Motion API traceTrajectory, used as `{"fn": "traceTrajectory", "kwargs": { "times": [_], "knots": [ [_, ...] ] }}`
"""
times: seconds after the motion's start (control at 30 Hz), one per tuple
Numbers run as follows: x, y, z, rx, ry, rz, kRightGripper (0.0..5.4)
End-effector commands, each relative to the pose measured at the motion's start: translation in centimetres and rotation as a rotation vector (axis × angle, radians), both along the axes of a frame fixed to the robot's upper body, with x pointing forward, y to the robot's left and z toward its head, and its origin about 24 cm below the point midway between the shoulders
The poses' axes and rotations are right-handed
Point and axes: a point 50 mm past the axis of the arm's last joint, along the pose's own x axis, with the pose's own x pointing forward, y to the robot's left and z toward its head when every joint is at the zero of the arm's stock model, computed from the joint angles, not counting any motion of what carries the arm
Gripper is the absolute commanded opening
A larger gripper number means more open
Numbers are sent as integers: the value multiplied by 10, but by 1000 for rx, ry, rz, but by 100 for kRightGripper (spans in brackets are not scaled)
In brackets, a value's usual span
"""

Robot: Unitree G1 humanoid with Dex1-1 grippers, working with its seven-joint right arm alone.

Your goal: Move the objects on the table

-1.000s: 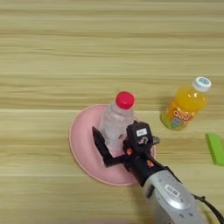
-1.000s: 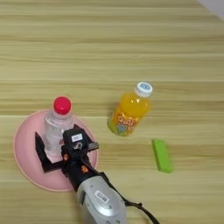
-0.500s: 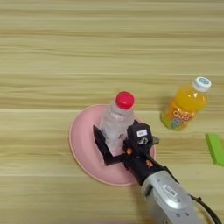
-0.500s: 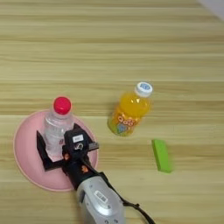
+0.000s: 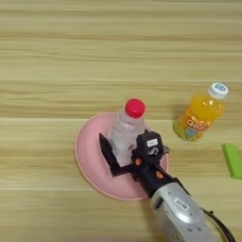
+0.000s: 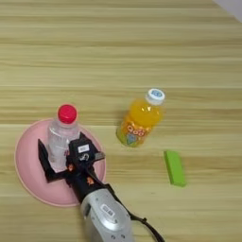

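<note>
A small clear bottle with a red cap (image 5: 126, 128) stands upright on a pink plate (image 5: 90, 156) on the wooden table (image 5: 118, 56). My right gripper (image 5: 126, 144) reaches in from the bottom edge at the bottle's lower half. One black finger (image 5: 108, 153) slants along the bottle's left side, with some plate showing between them near its tip; the other finger is mostly hidden behind the gripper's body on the right. The gripper looks open around the bottle. An orange-juice bottle with a white cap (image 6: 140, 119) stands to the right, off the plate.
A small green block (image 6: 174, 168) lies flat on the table to the right of my silver forearm (image 6: 106, 217), below the juice bottle. The far half of the table shows only bare wood grain.
</note>
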Motion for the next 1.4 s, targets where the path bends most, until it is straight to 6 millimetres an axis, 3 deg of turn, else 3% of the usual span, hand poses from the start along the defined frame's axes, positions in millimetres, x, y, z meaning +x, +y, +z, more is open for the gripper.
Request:
{"fn": "traceTrajectory", "kwargs": {
  "times": [0.03, 0.17, 0.33, 0.73, 0.97, 1.4],
  "knots": [
    [7, 1, 17, 28, -105, -5, 538],
    [7, 2, 17, 31, -110, -3, 538],
    [7, 1, 18, 34, -113, -8, 497],
    [7, 0, 21, 16, -134, -15, 357],
    [6, 0, 27, 5, -157, -17, 326],
    [4, -7, 44, -33, -209, -43, 323]
  ]
}}
